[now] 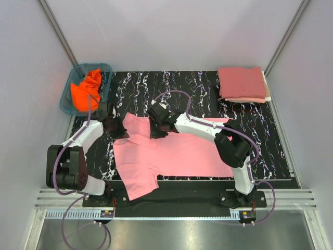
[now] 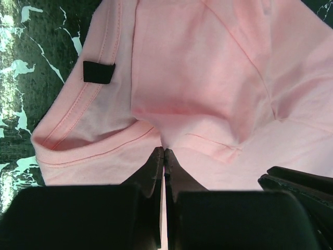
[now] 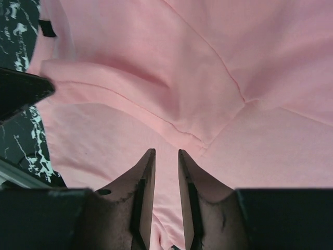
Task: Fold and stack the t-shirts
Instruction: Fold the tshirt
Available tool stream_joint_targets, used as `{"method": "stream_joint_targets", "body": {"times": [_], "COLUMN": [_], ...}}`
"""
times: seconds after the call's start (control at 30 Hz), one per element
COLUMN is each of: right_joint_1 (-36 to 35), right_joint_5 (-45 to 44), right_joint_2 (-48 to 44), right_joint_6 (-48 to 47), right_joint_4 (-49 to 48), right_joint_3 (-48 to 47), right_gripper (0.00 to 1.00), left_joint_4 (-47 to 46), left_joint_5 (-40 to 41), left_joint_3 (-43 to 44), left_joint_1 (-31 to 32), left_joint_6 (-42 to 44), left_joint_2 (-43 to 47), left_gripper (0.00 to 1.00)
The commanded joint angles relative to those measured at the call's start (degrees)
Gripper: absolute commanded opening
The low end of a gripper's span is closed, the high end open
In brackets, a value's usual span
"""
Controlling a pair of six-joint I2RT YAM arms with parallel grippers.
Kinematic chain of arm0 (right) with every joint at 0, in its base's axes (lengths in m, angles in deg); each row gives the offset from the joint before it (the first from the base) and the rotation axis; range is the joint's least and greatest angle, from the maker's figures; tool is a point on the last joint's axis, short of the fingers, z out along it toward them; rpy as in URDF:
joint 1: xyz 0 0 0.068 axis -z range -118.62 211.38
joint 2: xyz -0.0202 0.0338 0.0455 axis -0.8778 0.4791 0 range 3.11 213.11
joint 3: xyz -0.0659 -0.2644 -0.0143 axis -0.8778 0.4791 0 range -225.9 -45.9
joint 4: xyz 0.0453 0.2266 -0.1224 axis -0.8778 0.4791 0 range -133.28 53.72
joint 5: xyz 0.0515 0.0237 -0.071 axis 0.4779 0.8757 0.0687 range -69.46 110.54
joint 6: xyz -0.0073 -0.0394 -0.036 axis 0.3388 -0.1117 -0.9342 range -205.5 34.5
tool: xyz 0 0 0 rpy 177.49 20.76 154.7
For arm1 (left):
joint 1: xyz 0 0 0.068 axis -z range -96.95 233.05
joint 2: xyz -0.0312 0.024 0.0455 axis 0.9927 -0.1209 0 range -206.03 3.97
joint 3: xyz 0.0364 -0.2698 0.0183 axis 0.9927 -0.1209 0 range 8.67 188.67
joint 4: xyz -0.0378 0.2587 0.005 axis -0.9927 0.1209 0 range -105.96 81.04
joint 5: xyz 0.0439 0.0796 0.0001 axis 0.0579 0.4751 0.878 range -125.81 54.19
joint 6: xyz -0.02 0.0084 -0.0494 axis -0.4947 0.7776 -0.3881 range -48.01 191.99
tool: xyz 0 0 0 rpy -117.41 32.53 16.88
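A light pink t-shirt (image 1: 171, 153) lies spread on the black marbled mat, with its collar end at the upper left. My left gripper (image 1: 118, 130) is at the shirt's upper left corner. In the left wrist view the left gripper (image 2: 164, 151) is shut, pinching pink cloth beside the collar (image 2: 88, 130). My right gripper (image 1: 157, 128) is at the shirt's top edge. In the right wrist view the right gripper (image 3: 166, 152) has its jaws a narrow gap apart, with nothing between them. The orange shirt (image 1: 86, 88) lies in the basket. A folded rose-red shirt (image 1: 242, 82) lies on a folded cream one (image 1: 260, 99).
The teal basket (image 1: 67, 101) stands at the back left corner of the mat. The folded stack sits at the back right corner of the mat (image 1: 270, 140). Grey walls close in the left, right and back. The arm bases stand at the near edge.
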Motion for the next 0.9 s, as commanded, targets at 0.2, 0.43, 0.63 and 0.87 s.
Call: {"method": "stream_joint_targets", "body": {"times": [0.2,0.43,0.63,0.87], "right_joint_1": [0.2,0.28,0.28,0.28], "right_joint_5": [-1.07,-1.95,-2.13,-1.25], "right_joint_2": [-0.63,1.21,2.36,3.77], "right_joint_6": [3.36,4.15,4.24,5.82], "right_joint_4": [0.87,0.61,0.43,-0.18], "right_joint_3": [3.59,3.59,4.12,4.04], "right_gripper": [0.31,0.31,0.3,0.31], "left_joint_4": [-2.17,-2.52,-2.52,-2.52], "left_joint_5": [0.67,3.3,5.32,4.36], "left_joint_3": [-3.08,-7.12,-8.1,-6.25], "left_joint_1": [-0.03,1.55,1.64,1.72], "left_joint_6": [-0.4,-1.63,-1.28,-1.37], "left_joint_2": [3.04,5.77,6.21,3.58], "left_gripper": [0.0,0.0,0.0,0.0]}}
